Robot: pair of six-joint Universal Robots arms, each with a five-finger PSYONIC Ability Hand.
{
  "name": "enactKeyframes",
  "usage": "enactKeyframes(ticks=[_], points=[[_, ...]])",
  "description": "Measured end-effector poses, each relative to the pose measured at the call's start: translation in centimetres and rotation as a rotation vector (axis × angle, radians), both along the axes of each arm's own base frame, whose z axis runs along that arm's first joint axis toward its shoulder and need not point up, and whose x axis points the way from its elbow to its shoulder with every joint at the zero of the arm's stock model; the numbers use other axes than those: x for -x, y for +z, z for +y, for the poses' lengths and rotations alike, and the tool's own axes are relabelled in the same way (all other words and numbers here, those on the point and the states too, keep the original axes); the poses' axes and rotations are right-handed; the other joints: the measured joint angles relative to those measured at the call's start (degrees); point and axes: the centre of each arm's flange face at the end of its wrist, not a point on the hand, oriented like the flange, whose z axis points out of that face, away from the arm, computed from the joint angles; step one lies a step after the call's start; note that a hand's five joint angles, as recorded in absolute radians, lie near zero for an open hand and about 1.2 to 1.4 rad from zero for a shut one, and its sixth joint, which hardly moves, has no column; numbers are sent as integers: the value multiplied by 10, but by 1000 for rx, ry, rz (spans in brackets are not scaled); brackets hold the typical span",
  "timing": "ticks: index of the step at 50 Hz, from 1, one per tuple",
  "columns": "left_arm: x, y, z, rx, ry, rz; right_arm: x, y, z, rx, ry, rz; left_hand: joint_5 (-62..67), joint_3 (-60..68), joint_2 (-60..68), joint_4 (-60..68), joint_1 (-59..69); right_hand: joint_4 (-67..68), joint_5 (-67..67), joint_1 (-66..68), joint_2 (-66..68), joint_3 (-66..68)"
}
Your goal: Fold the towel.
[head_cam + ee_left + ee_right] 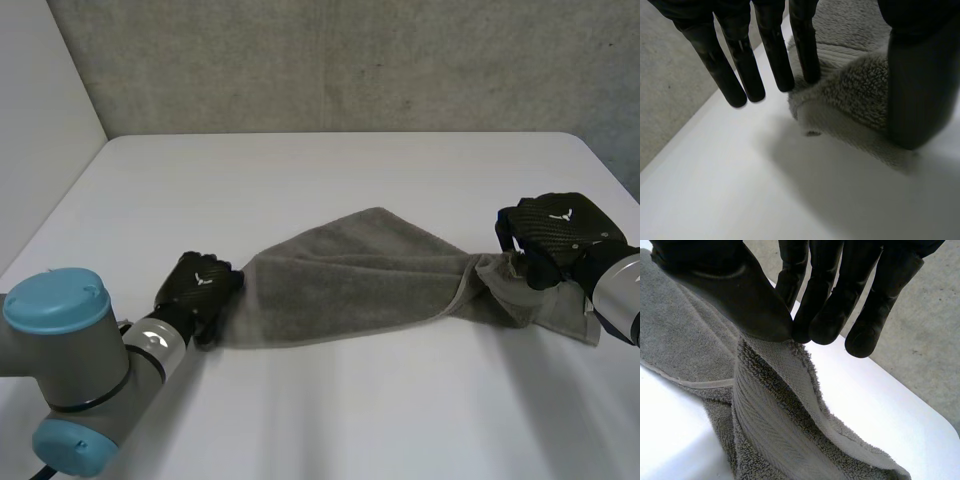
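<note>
**Towel strung between two hands, right end pinched up**

At the left, the left hand [200, 288] sits at the left end of the towel [350, 285] on the white table [330, 420]. Its fingers [775, 55] are straight and spread, with some tips touching the edge of the pile. The thumb [920, 85] rests on the cloth apart from them, so nothing is clamped. I judge that it is there to hold that end down, or to set up a grasp at the corner.

The towel lies rumpled and partly doubled between the two hands. Its long axis runs across the table from left to right, and the right end narrows into a twisted neck.

At the right, the right hand [556, 236] pinches a ridge of that end between thumb and fingertips, holding it raised above the table. This is probably so that the end can be carried over toward the left one for the fold.
</note>
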Motion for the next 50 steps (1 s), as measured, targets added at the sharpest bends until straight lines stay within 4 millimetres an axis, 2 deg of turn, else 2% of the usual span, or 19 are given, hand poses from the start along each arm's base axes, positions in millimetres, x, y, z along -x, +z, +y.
enactKeyframes(ticks=[6,15,16,19,26,28,30,32,35,37,41,44,46,50], points=[[2,1,-5,28,0,11,-1,-3,0,-10,1,1,124,128,130,129,132,0,0,0,0,0],[3,3,-7,34,0,15,-1,-8,0,-23,3,4,247,252,253,252,250,0,0,0,0,0],[3,3,-7,34,0,15,-1,-8,0,-24,3,4,324,331,328,330,332,0,0,0,0,0],[3,4,-6,36,-1,18,-1,-8,0,-23,2,4,432,449,427,446,401,0,0,0,0,0],[5,20,-2,66,-5,39,0,0,-2,4,-5,-1,444,480,432,466,401,0,0,0,0,0],[6,35,-1,102,-3,65,1,8,-3,29,-8,-6,444,480,432,466,401,0,0,0,0,0],[5,58,0,149,3,109,2,24,-2,83,-14,-16,444,480,432,466,401,0,0,0,0,0],[2,95,3,220,15,195,4,51,1,168,-20,-31,444,480,432,466,401,0,0,0,0,0],[-3,131,8,284,26,293,7,85,6,271,-31,-49,445,480,432,466,402,0,0,0,0,0],[-10,168,14,339,38,398,12,117,12,357,-48,-62,447,481,432,466,402,0,0,0,0,0],[-24,210,23,376,60,516,23,154,19,417,-83,-60,450,481,432,466,402,0,0,0,0,0],[-33,227,27,365,80,554,32,167,18,398,-110,-42,452,481,432,466,402,0,0,0,0,0],[-36,231,27,343,94,559,38,168,15,364,-120,-23,452,481,434,466,402,0,0,0,0,0],[-36,220,21,262,117,533,41,154,3,276,-108,39,452,481,434,466,403,0,0,0,0,0]])
